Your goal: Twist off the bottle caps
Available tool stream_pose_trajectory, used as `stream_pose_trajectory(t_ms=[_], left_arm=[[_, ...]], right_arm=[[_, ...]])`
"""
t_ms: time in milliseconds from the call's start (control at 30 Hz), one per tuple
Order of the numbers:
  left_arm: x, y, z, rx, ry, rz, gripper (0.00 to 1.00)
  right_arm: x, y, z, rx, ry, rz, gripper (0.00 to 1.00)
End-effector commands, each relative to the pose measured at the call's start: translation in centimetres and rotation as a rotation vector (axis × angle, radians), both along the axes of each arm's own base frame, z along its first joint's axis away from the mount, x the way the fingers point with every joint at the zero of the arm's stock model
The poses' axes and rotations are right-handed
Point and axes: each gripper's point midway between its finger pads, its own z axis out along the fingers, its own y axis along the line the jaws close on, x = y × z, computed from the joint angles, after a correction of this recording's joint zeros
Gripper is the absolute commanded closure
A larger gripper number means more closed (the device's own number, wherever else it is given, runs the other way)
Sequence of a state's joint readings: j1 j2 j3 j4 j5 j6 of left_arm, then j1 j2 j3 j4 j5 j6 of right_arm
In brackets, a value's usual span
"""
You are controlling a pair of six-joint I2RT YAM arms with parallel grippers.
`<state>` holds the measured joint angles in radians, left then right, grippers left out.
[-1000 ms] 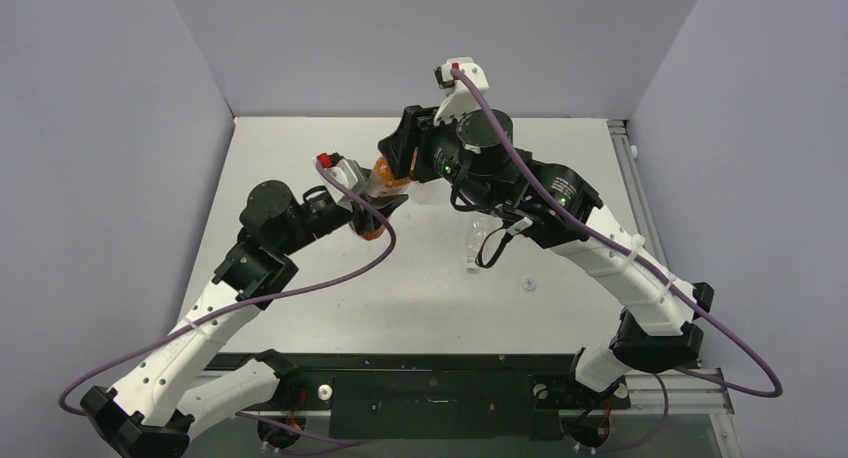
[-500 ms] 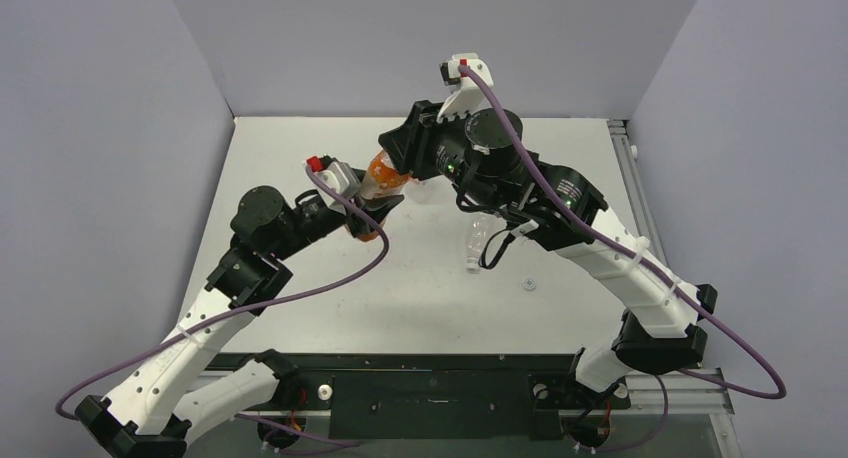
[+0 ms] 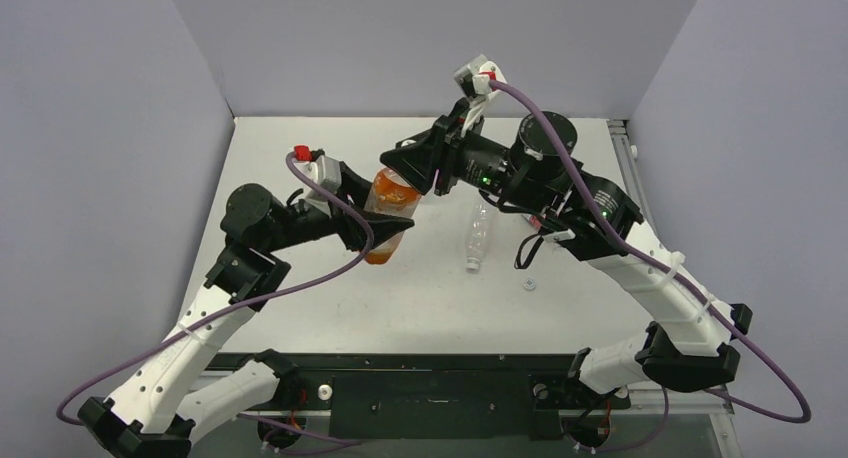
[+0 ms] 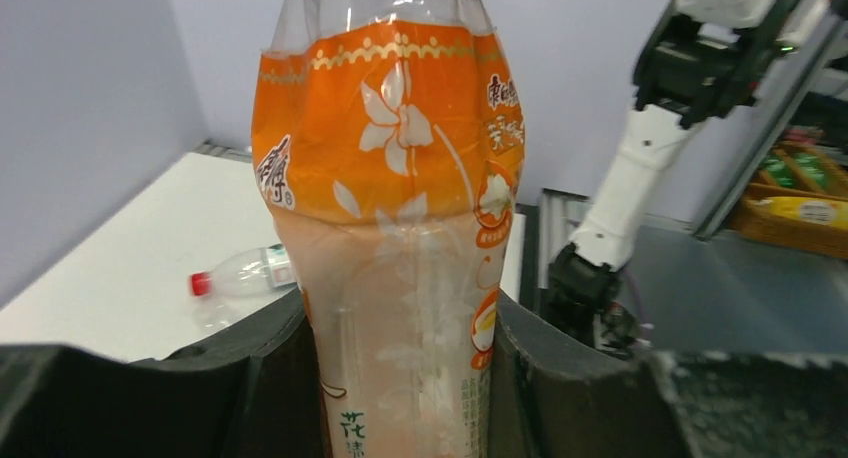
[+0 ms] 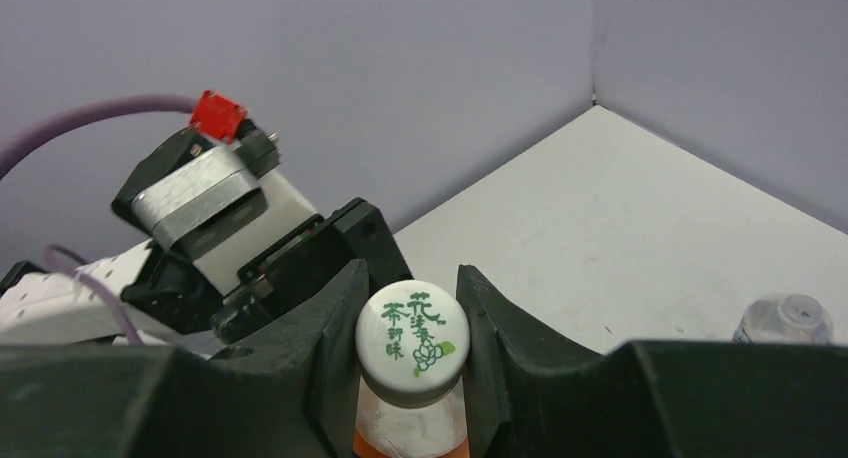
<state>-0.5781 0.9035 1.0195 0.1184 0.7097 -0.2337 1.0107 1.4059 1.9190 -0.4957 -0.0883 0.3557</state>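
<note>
My left gripper (image 3: 385, 228) is shut on the lower body of an orange-labelled bottle (image 3: 385, 213), held tilted above the table; its label fills the left wrist view (image 4: 395, 178). My right gripper (image 3: 405, 166) is shut on that bottle's whitish cap (image 5: 413, 340), which bears green print. The cap sits between the two black fingers (image 5: 320, 348). A clear bottle (image 3: 478, 233) lies on the table; its red cap (image 4: 201, 283) shows in the left wrist view. A small whitish cap (image 3: 529, 284) lies loose on the table.
The white table (image 3: 300, 158) has purple walls at the back and both sides. The clear bottle's end also shows in the right wrist view (image 5: 788, 320). Purple cables loop from both wrists.
Both grippers with the orange bottle have shifted; the right arm swung outward to the right and rolled its wrist. The bottle now sits a little higher, and the clear bottle is uncovered.
</note>
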Motion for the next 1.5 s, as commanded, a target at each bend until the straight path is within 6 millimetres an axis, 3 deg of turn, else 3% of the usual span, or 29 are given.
stream_pose_trajectory(t_ms=[0, 100, 267, 333, 367, 400, 433, 467, 500, 600, 733, 933, 1167, 1467], left_arm=[[-4.9, -0.9, 1.9, -0.014, 0.048, -0.321, 0.95], [-6.0, -1.0, 2.2, 0.006, 0.054, -0.404, 0.96], [-5.7, -1.0, 2.3, 0.001, 0.042, -0.394, 0.96], [-5.1, -1.0, 2.5, -0.009, 0.020, -0.349, 0.96], [-4.3, -1.0, 2.5, -0.015, 0.026, -0.298, 0.96], [-3.5, -0.9, 2.5, -0.013, -0.009, -0.255, 0.95], [-2.3, -0.8, 2.4, -0.018, -0.002, -0.174, 0.95], [-1.3, -0.6, 1.9, -0.007, -0.043, -0.122, 0.95], [0.0, -0.3, 1.7, -0.008, -0.045, -0.035, 0.95], [2.7, 0.5, 0.1, 0.037, -0.105, 0.116, 0.95], [5.2, 1.7, -1.0, 0.082, -0.125, 0.259, 0.96], [4.7, 2.0, -1.0, 0.090, -0.176, 0.264, 0.96], [5.4, 2.1, -1.7, 0.112, -0.200, 0.309, 0.97], [5.6, 2.1, -1.9, 0.111, -0.207, 0.324, 0.97]], right_arm=[[-5.2, -0.7, 5.4, 0.159, -0.154, 0.310, 1.00], [-6.7, -1.1, 5.2, 0.173, -0.164, 0.377, 1.00], [-6.5, -1.4, 4.2, 0.132, -0.153, 0.356, 1.00], [-4.8, -2.0, 4.2, 0.109, -0.132, 0.246, 0.61], [-3.0, -2.5, 3.5, 0.082, -0.103, 0.138, 0.34], [-2.3, -3.2, 4.2, 0.087, -0.101, 0.074, 0.28], [-0.9, -3.8, 3.4, 0.058, -0.073, -0.025, 0.23], [-0.4, -4.5, 4.1, 0.069, -0.070, -0.081, 0.22], [0.7, -5.1, 3.6, 0.055, -0.045, -0.175, 0.21], [1.6, -6.1, 4.0, 0.065, -0.017, -0.296, 0.20], [2.2, -5.0, 2.6, 0.043, 0.033, -0.341, 0.19], [2.6, -3.1, 1.9, 0.031, 0.051, -0.318, 0.17], [3.6, -1.3, 1.0, 0.024, 0.083, -0.326, 0.17], [4.0, -0.3, 0.9, 0.061, 0.094, -0.323, 0.78]])
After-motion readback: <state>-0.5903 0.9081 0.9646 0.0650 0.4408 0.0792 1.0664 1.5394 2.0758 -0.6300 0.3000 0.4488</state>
